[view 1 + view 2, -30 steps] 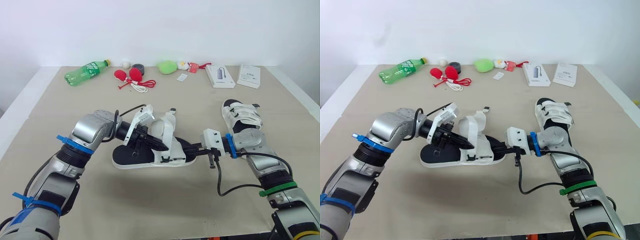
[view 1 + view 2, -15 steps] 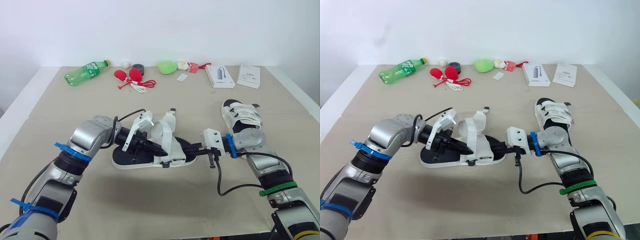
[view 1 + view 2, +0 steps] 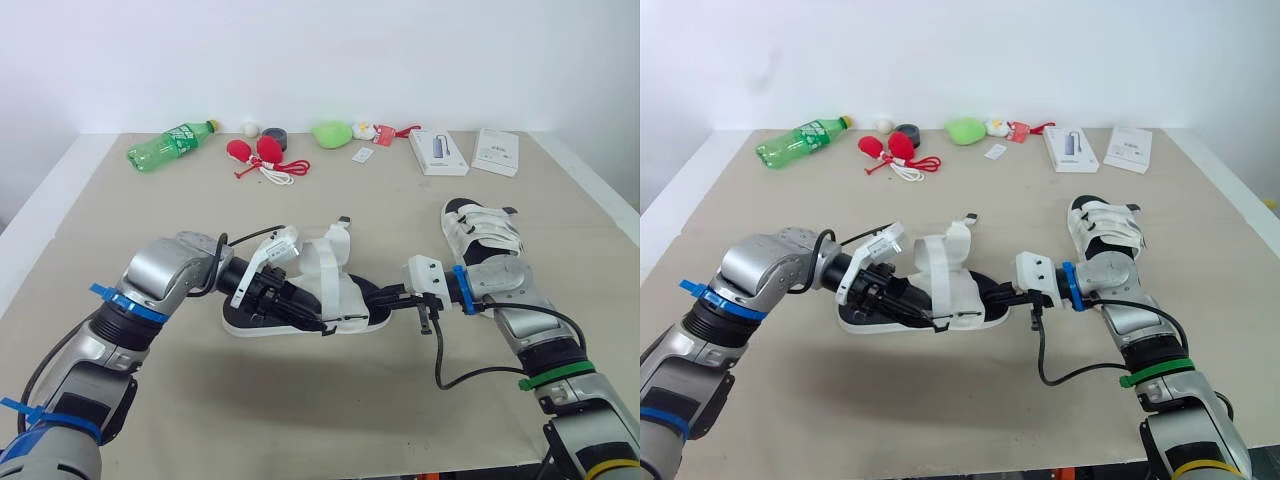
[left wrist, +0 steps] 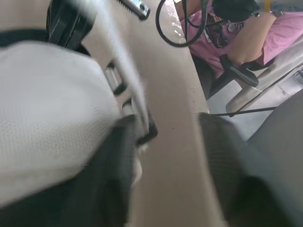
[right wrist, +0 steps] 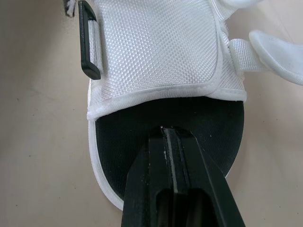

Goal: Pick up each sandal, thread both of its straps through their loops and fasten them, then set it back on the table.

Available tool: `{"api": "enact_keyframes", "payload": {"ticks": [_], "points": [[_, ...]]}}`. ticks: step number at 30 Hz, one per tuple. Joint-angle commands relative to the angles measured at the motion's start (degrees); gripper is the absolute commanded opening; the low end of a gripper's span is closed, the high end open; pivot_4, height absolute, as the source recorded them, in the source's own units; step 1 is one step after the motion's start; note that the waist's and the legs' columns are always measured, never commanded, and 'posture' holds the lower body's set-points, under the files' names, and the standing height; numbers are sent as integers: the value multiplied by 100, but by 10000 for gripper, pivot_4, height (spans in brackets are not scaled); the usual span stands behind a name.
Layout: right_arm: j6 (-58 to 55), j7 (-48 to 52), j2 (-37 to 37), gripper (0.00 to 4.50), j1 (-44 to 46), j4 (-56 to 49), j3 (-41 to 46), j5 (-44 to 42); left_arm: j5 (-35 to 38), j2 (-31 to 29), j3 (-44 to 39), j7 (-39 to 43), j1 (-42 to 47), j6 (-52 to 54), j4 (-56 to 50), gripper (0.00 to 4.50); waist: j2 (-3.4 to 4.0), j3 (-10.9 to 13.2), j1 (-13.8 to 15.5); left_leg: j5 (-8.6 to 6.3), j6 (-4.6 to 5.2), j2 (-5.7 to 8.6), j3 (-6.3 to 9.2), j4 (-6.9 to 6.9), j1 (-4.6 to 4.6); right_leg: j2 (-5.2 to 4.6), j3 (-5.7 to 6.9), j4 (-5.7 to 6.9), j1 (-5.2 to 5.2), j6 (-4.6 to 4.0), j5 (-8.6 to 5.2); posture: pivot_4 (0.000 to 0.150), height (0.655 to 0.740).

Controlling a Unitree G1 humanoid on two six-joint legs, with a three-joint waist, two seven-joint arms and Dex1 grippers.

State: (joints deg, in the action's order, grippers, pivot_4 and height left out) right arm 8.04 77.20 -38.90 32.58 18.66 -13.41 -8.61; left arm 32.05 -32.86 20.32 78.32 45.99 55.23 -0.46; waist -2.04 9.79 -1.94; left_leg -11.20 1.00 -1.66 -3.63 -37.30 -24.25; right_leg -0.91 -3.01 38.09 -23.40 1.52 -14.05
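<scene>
A white-strapped sandal (image 3: 345, 300) with a black footbed lies on the tan table (image 3: 330, 400) in the middle. Its wide strap (image 3: 333, 262) stands up loose. My left gripper (image 3: 308, 318) is low at the sandal's near side under that strap, and its fingers (image 4: 118, 179) are open beside a black loop (image 4: 147, 136). My right gripper (image 3: 386, 297) is shut, with its fingertips (image 5: 163, 137) pressed flat on the footbed at the sandal's right end. A second sandal (image 3: 485, 230) lies at the right with its straps closed across it.
Along the far edge lie a green bottle (image 3: 170, 145), red objects with a white cord (image 3: 262, 155), a tape roll (image 3: 275, 135), a green object (image 3: 333, 133) and two white boxes (image 3: 440, 152). A person in pink (image 4: 246, 28) sits past the table.
My left gripper has moved a little toward the sandal's near side. The right gripper and both sandals have stayed put.
</scene>
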Motion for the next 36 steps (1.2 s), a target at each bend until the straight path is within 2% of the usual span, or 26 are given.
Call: {"api": "enact_keyframes", "payload": {"ticks": [1, 4, 13, 14, 15, 16, 18, 19, 27, 36], "points": [[-58, 2, -62, 0, -48, 110, -26, 174, -92, 140, -302, -185, 293, -353, 241, 23315, 0, 0, 4, 0, 0, 1, 0, -2, 0, -2, 0, 0, 0, 0, 1, 1500, 7400], [-293, 91, -29, 0, -104, -25, 44, -45, -91, 299, -413, -335, 422, -467, 405, 23315, 0, 0, 5, 1, 0, 0, -2, -4, 0, -1, 2, 0, 0, -1, 6, 1500, 7400], [-239, 67, -109, 0, -202, -85, 41, 25, -105, 605, -576, -613, 552, -579, 688, 23315, 0, 0, 7, 0, 1, 0, 3, 3, -1, 7, 1, 1, -2, 21, 9, 1500, 7400], [-236, 66, -112, 0, -200, -79, 43, 27, -93, 626, -610, -631, 583, -589, 746, 18202, 0, 0, 8, 0, 0, 0, 5, 3, -1, 8, 1, 1, -1, 21, 8, 1500, 7400], [-233, 66, -113, 0, -197, -74, 43, 28, -90, 640, -633, -639, 603, -597, 784, 15901, 0, 0, 11, 0, 0, 0, 5, 3, -1, 8, 2, 1, -1, 21, 8, 1500, 7400], [-229, 65, -115, 0, -197, -70, 42, 32, -118, 650, -639, -625, 607, -668, 801, 10059, 0, 0, 11, 0, 0, 1, 4, 2, -2, 7, 1, 1, 0, 22, 8, 1500, 7400], [-223, 58, -117, 0, -203, -73, 37, 40, -155, 604, -567, -521, 547, -737, 706, 1753, 0, 0, 10, 0, 0, 2, 2, 2, -1, 6, -1, 1, -1, 23, 8, 1500, 7400], [-225, 55, -116, 0, -206, -79, 35, 41, -156, 576, -523, -476, 490, -743, 620, 211, 0, 0, 10, 0, 0, 2, 2, 2, -1, 6, -1, 1, -1, 23, 8, 1500, 7400], [-959, 256, 90, 0, -273, -470, 316, -767, -197, 419, -265, -319, 29, -726, 198, 211, 0, 0, 13, 0, 0, 1, 7, 7, -3, 5, 1, 1, -2, 19, 6, 1500, 7400], [-770, 401, 184, 0, -302, -359, 374, -789, -343, 343, -109, -333, -196, -821, 138, 211, 10, 6, 8, 0, 0, 1, 8, 8, -8, 10, 0, 1, -8, 21, 5, 1500, 7400]]}}
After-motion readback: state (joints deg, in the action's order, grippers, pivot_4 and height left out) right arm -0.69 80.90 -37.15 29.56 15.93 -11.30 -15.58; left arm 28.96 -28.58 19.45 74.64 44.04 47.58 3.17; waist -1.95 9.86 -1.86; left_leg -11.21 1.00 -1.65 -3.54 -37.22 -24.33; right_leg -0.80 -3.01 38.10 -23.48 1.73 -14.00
